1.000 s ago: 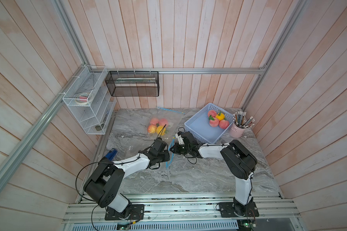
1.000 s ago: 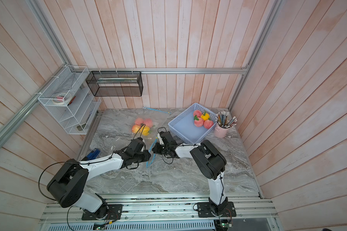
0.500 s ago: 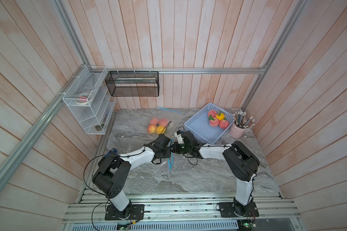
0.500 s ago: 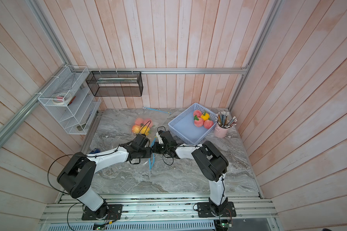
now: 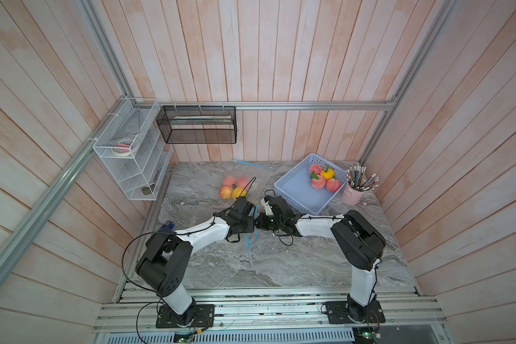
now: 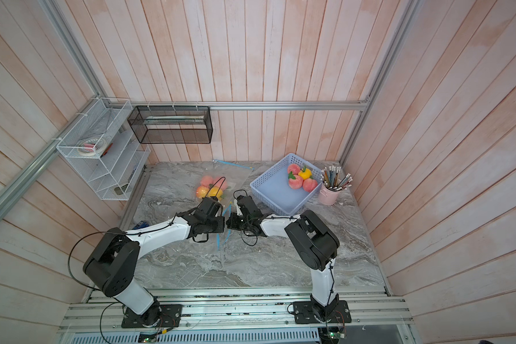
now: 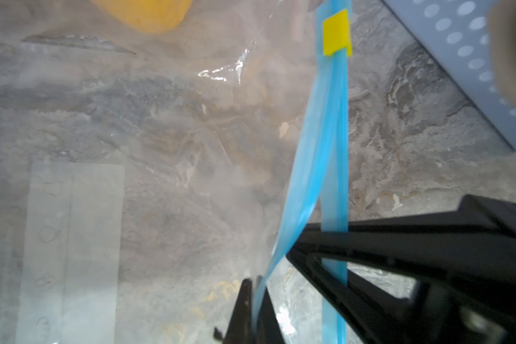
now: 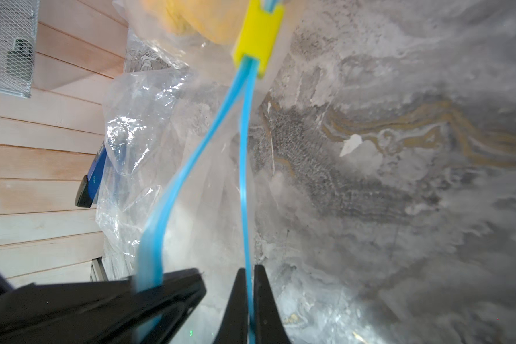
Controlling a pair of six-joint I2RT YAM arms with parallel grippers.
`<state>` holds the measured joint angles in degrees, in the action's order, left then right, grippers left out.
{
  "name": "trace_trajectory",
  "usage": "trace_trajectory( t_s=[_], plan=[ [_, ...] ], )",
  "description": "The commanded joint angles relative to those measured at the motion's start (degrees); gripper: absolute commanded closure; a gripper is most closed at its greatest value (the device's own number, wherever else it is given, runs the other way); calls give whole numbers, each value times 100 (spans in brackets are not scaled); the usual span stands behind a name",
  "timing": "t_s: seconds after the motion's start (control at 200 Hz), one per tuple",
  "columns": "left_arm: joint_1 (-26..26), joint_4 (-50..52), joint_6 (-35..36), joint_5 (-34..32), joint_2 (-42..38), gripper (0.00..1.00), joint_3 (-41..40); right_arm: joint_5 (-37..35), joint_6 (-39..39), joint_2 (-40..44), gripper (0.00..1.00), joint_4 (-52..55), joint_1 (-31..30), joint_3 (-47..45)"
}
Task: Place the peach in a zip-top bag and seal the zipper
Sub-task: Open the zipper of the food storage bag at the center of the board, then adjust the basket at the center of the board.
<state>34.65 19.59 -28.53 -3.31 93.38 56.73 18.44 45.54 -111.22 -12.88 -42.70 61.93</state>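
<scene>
**Overhead and wrist views.** We see a grey marbled tabletop (image 5: 280, 262). At far right stands a pale-blue perforated plastic basket (image 5: 298, 193) holding three pink peaches (image 5: 318, 181) and a yellow pepper (image 5: 326, 173). A clear plastic zip-top bag (image 8: 176, 134) lies at centre, its mouth turned right. Four round fruits (image 5: 229, 180), some peach-pink, cluster just beyond the arms under clear film. They sit inside another bag. The left gripper (image 7: 255, 286) is clenched on one blue zipper strip (image 7: 316, 155), and the right gripper (image 8: 249, 286) is clenched on the other. The strips part near the jaws and converge at a small yellow slider (image 8: 258, 38) at the far end.
</scene>
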Motion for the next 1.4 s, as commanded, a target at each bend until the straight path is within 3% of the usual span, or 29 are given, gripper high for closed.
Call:
trace_trajectory(
  t_s=[0.0,0.205,0.615,0.755,0.85,0.915,1.05,1.175,1.395],
  plan=[
    [-20,89,23,23,-379,97,141,-280,-172,75,88,321,-43,123],
    [-71,522,84,-114,-820,98,324,-851,-391,443,78,799,-37,120],
    [-156,1187,96,-167,-1288,99,754,-1992,-562,788,77,1883,16,404],
    [-161,1003,-8,102,-1195,99,696,-1797,-907,843,76,2077,16,778],
    [-172,769,-119,428,-1109,99,640,-1566,-1221,1153,65,1995,24,886],
    [-193,571,-209,663,-1073,99,582,-1516,-1376,1451,52,1945,87,842],
    [-256,234,-350,992,-993,99,481,-1575,-1513,2211,39,1711,477,418],
    [-275,104,-402,1104,-919,99,433,-1871,-1546,2727,36,1699,1072,-13],
    [-275,-8,-418,1258,-883,99,412,-2505,-2061,2067,37,2497,2125,198]
  ],
)
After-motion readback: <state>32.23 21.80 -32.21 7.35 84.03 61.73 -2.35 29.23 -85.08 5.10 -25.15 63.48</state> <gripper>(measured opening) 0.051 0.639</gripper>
